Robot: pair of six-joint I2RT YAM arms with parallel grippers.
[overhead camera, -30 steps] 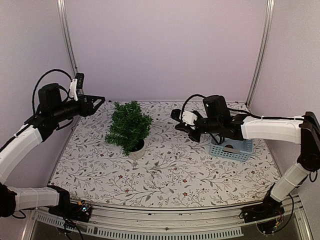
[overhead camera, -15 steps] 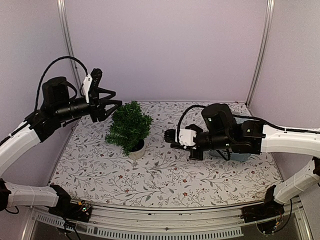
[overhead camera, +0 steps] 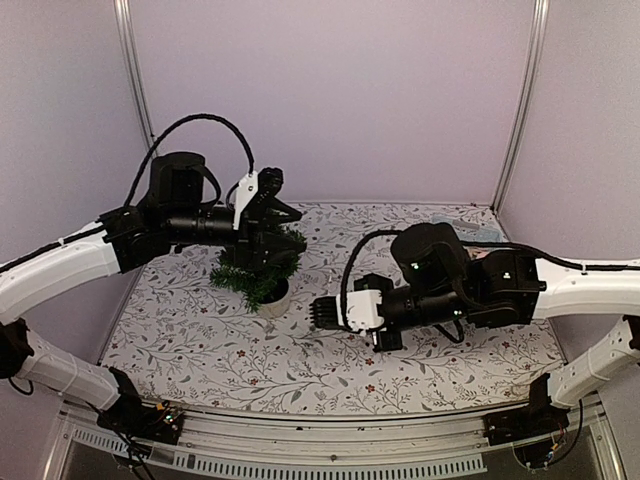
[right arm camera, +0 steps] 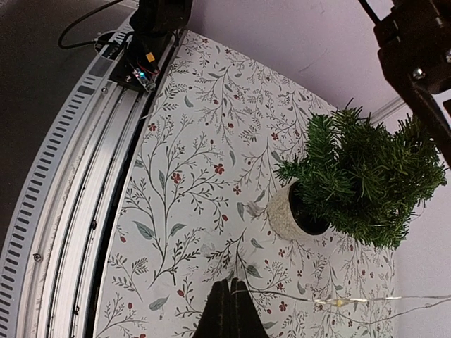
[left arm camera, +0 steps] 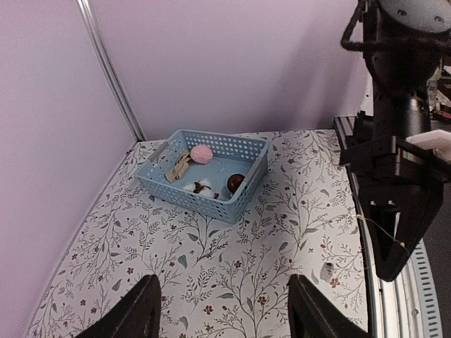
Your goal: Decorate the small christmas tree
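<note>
Change: left arm [overhead camera: 70,265] has swung in from the left edge of the desk [overhead camera: 200,350]. Its wrist now hangs over the crown of the small christmas tree [overhead camera: 252,278], hiding the top branches in the overhead view. Right arm [overhead camera: 580,275] has pulled away from the far right corner and come across to mid-desk, to the right of the tree and apart from it.

Tree: same spot, left of centre and toward the back, upright in its white pot [right arm camera: 285,215]. No ornament visible on it.

Right jaws: pinched shut. A thin wire [right arm camera: 317,301] with a small bead runs off to the right from their tips, so they look closed on it, probably a light string.

Left jaws: spread wide, nothing between them. They point level across the desk toward the blue basket [left arm camera: 204,172], which holds a pink pom [left arm camera: 201,153], a white piece and a dark red ball.

Reading: first decoration looks to be on its way to the tree, and the left arm may be placed to receive or steady it.

Pose: left arm reaches high with elbow raised; right arm is stretched low, wrist level, tips aimed left.
</note>
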